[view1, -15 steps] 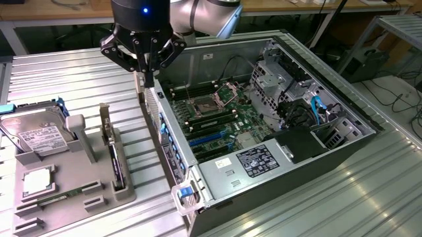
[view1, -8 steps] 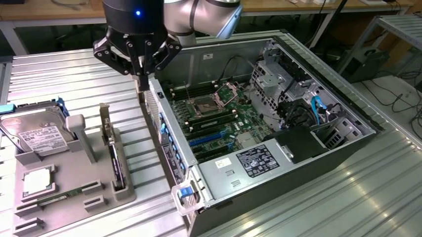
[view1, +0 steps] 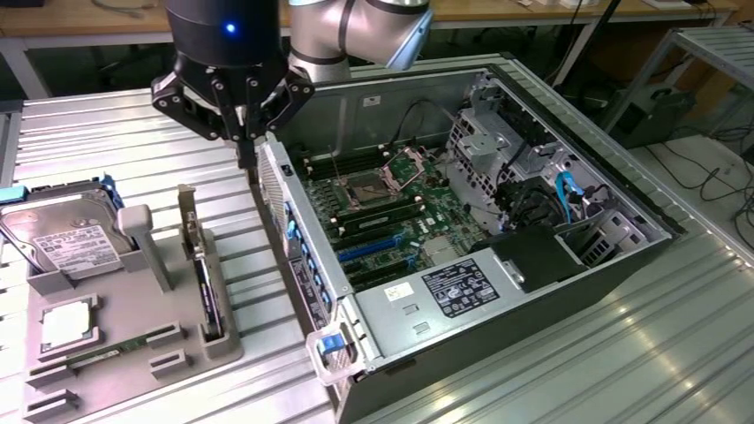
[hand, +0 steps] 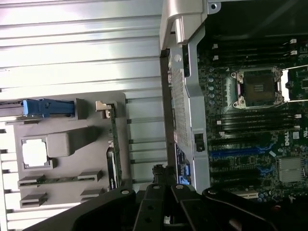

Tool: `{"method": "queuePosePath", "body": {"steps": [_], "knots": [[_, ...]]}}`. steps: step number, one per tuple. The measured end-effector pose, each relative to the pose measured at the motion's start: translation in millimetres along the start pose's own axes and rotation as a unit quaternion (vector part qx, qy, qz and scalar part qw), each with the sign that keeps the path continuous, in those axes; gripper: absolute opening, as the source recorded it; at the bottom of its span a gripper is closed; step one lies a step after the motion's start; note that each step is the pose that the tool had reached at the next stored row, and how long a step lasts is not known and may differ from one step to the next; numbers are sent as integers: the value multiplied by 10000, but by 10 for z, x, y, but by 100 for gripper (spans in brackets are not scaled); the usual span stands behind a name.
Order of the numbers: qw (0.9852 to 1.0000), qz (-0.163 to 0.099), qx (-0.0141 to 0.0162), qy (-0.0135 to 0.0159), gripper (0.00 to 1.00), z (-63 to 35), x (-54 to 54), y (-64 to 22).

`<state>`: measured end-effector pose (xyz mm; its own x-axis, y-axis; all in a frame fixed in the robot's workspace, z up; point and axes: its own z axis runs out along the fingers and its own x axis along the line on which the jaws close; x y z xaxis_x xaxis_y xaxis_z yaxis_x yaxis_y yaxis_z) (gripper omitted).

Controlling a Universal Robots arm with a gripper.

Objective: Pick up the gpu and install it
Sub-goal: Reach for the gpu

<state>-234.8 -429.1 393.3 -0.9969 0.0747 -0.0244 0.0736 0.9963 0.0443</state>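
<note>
The gpu (view1: 207, 281) is a thin dark card standing on edge in a slot of the grey holder (view1: 141, 300), its metal bracket (view1: 186, 216) rising at the far end. In the wrist view the gpu (hand: 113, 149) runs along the holder's edge nearest the case. My gripper (view1: 246, 152) hangs above the table between the holder and the open computer case (view1: 471, 291), higher than the card and a little toward the case. Its fingers are shut with nothing between them. The gripper (hand: 166, 185) linkage shows dark in the wrist view.
A silver hard drive (view1: 62, 237) with a blue carrier, a cpu (view1: 67, 322) and a green memory stick (view1: 112, 352) share the holder. The motherboard (view1: 389, 212) lies exposed in the case, with blue slots (view1: 374, 249), an open cpu socket (hand: 257, 87) and cables at the exterior view's right.
</note>
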Motion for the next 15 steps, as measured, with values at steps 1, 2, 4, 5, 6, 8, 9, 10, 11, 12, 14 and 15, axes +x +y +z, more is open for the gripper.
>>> {"method": "queuePosePath", "body": {"steps": [1,2,4,5,6,8,9,10,11,12,14,15], "knots": [[10000,-1,0,0,11,0,11,-6],[10000,-1,0,0,11,-1,22,-12],[10000,-2,0,0,11,-2,45,-26],[10000,-2,0,0,11,-2,57,-33],[10000,-2,-1,0,11,-3,72,-42],[10000,-3,0,0,11,-5,101,-59],[10000,-4,0,0,11,-6,114,-66],[10000,-4,0,0,11,-6,125,-73],[10000,-4,0,0,11,-7,137,-79],[10000,-5,0,0,11,-7,148,-86],[10000,-5,0,0,11,-8,169,-98],[10000,-6,0,0,11,-9,180,-104]]}}
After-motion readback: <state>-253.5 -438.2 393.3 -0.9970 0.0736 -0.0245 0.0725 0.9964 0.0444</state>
